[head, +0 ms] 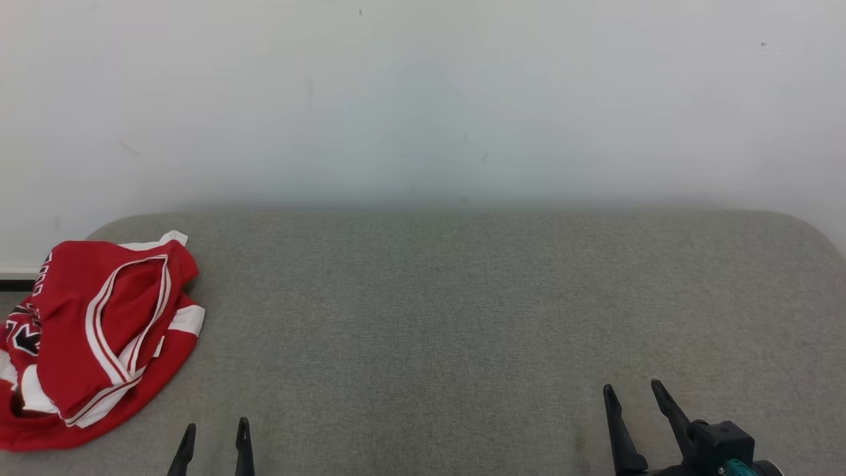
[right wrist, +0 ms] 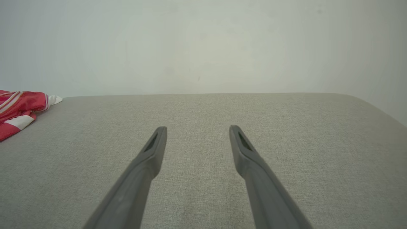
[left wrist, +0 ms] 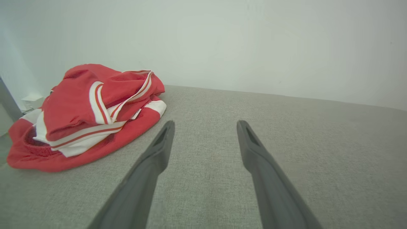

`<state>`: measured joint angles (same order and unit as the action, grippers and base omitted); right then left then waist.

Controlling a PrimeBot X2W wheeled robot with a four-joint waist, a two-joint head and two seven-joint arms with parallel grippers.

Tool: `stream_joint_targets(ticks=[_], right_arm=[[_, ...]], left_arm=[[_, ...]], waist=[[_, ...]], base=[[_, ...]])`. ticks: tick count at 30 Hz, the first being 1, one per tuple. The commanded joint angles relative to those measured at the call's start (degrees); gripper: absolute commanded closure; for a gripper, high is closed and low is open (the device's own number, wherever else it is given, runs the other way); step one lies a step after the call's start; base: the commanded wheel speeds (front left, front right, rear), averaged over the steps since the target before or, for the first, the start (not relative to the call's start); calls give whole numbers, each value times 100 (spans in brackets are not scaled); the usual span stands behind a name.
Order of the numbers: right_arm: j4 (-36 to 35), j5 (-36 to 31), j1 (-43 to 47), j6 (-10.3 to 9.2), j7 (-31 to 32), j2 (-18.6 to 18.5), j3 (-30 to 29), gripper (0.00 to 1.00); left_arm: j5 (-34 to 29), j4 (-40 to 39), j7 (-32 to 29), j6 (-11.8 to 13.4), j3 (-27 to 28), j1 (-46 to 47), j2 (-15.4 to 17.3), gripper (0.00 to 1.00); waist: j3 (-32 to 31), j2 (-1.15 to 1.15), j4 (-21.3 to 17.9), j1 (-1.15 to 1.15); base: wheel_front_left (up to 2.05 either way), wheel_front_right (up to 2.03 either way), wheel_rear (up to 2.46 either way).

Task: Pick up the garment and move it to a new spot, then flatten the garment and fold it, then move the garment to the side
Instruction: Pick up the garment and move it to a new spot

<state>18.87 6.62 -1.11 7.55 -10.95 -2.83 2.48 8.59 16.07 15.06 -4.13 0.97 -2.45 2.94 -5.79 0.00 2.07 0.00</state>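
Garment [head: 99,337] is bunched up at the left edge of the head view, from mid-height down to the lower left. It's a red jersey with white-and-red striped trim and a black-and-white graphic on the fold nearest the frame edge. Crumpled, neither flattened nor folded. It lies at the left end of the grey fabric-covered counter [head: 462,317].

Left tool [head: 217,424]: two dark fingertips poke up from the bottom edge at lower left, just right of the garment. There is bare counter between them and the cloth, so no contact. Fingers spread apart, nothing between them. In the left wrist view the garment fills the left half of the frame, and its nearest hem comes close to the left fingertip.

Right tool [head: 632,385]: lower right of the head view, fingers tilted slightly left, spread apart and empty. Well away from the garment. There is a teal part on its body at the bottom edge. In the right wrist view a red-and-white corner of the garment shows at the far left, mid-height.

A plain pale wall [head: 423,99] takes up the upper half behind the counter.
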Motion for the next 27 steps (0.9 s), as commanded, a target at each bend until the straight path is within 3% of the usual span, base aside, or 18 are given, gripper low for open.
stream_joint_targets(ticks=[1,19,27], right_arm=[[-18,-15,68,-12,-29,-10,7,0],[99,133,107,-12,-135,-10,184,0],[173,223,15,-12,-204,-10,238,0]], left_arm=[[-36,13,18,-29,36,-28,-1,0],[-104,19,18,-31,295,-237,109,0],[-121,21,18,-12,363,-251,169,0]], waist=[[-28,0,160,0],[-160,0,1594,0],[-149,0,2025,0]], base=[[0,0,0],[0,0,0],[0,0,0]])
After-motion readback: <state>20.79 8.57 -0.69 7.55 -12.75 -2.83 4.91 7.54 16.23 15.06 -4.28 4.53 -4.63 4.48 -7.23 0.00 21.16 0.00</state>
